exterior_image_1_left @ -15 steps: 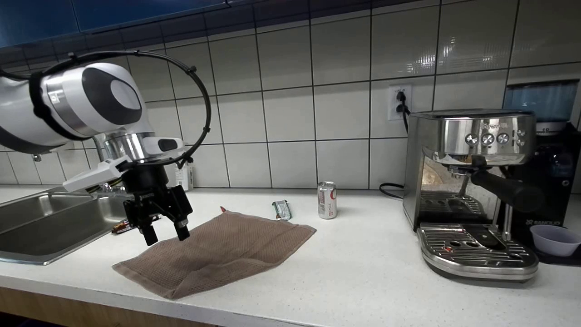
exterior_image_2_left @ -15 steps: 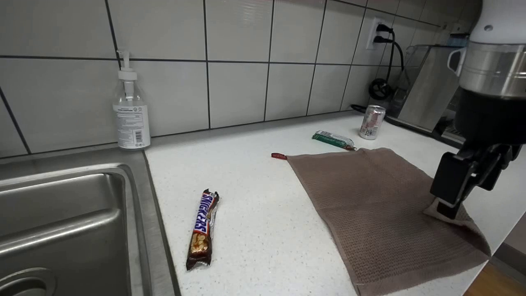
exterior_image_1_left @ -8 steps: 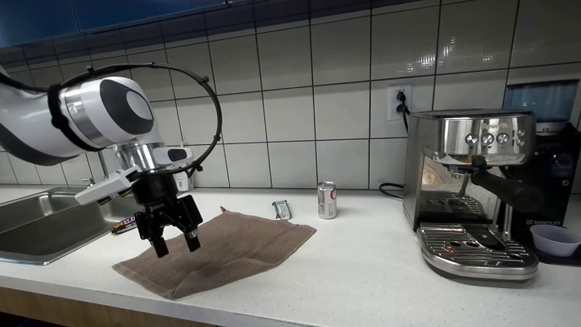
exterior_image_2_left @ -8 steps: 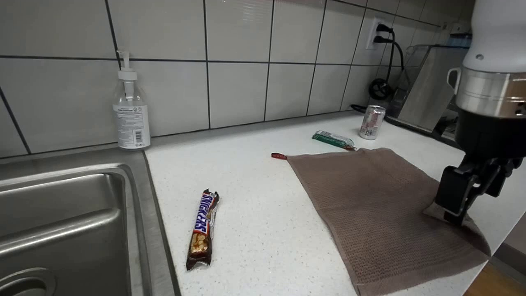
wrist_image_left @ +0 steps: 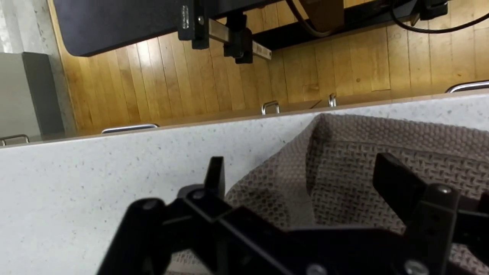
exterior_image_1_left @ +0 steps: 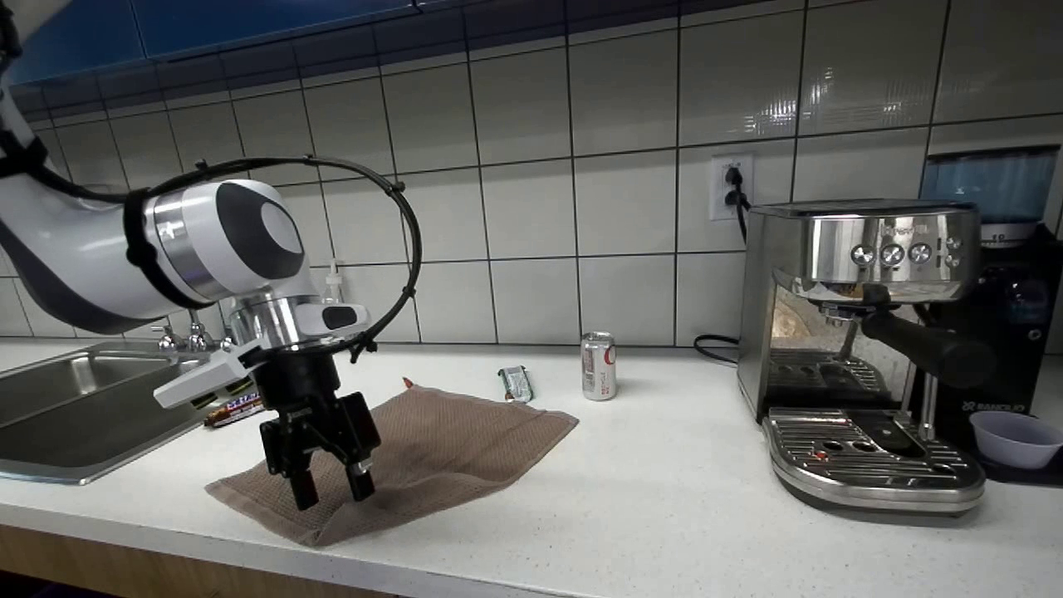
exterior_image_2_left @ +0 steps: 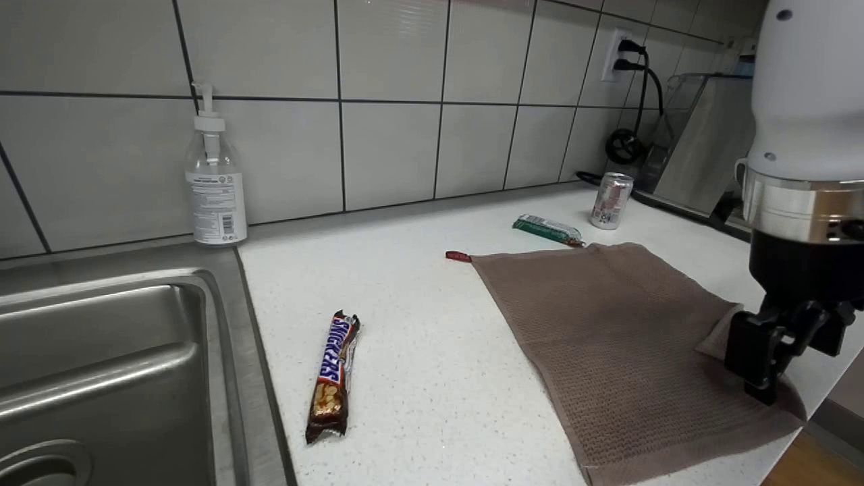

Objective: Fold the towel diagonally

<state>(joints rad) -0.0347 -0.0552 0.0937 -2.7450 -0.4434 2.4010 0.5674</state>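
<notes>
Over brown towel (exterior_image_2_left: 621, 351), fingers (wrist_image_left: 397, 187) spread; contact unclear.

Reads SNICKERS on the wrapped bar (exterior_image_2_left: 333, 376) and RANCILIO on the black machine (exterior_image_1_left: 1017, 359), but blurs past reading on the pump bottle (exterior_image_2_left: 216, 208) and the espresso machine (exterior_image_1_left: 830, 286).

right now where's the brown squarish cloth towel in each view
In an exterior view: the brown, roughly square cloth towel lies in the lower half, mostly left of centre.
In an exterior view: the towel lies lower right, reaching the bottom edge.
In the wrist view: the towel lies mostly right, mid-height to bottom.
Shared landmark: the white, flat, speckled countertop, its front edge close to the towel in all three.
</notes>
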